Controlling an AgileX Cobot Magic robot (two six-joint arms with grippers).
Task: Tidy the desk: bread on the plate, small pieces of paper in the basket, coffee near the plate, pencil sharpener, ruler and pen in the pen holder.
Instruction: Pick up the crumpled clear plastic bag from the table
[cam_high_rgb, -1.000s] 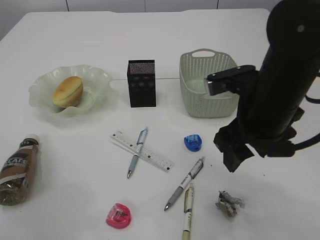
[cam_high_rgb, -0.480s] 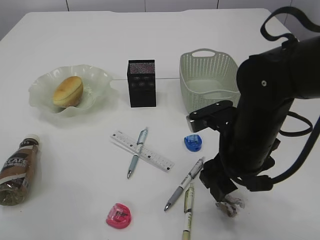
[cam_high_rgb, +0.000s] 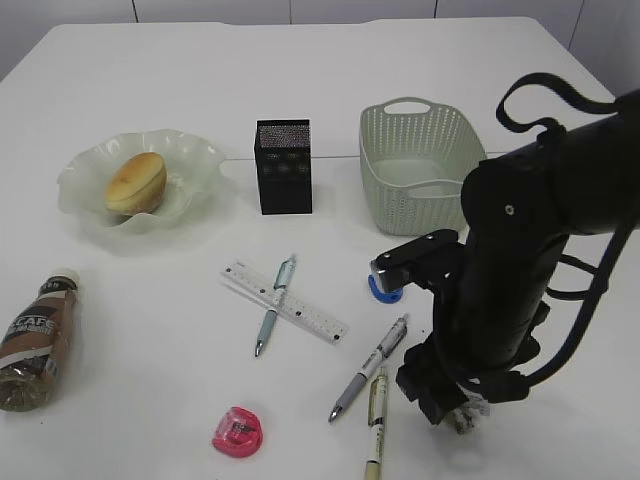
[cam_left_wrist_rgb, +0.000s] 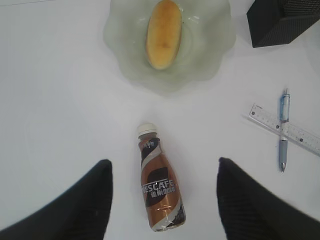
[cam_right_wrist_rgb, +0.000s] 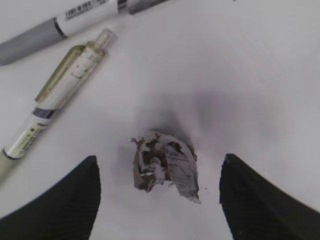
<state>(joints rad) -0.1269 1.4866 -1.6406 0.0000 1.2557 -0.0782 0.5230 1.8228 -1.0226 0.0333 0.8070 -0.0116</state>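
Right wrist view: right gripper (cam_right_wrist_rgb: 157, 200) fingers spread wide astride paper wad (cam_right_wrist_rgb: 164, 166), empty, pens at upper left.

The coffee bottle (cam_left_wrist_rgb: 160, 190) is showing the brand NESCAFE in white capitals across its brown label — clearest in the left wrist view. The ruler (cam_left_wrist_rgb: 285, 130) is carrying graduation marks, too small to be read as numbers. The pen (cam_right_wrist_rgb: 60, 90) in the right wrist view is bearing fine print on its barrel — illegible. The crumpled paper (cam_right_wrist_rgb: 165, 167) is showing blurred newsprint only.
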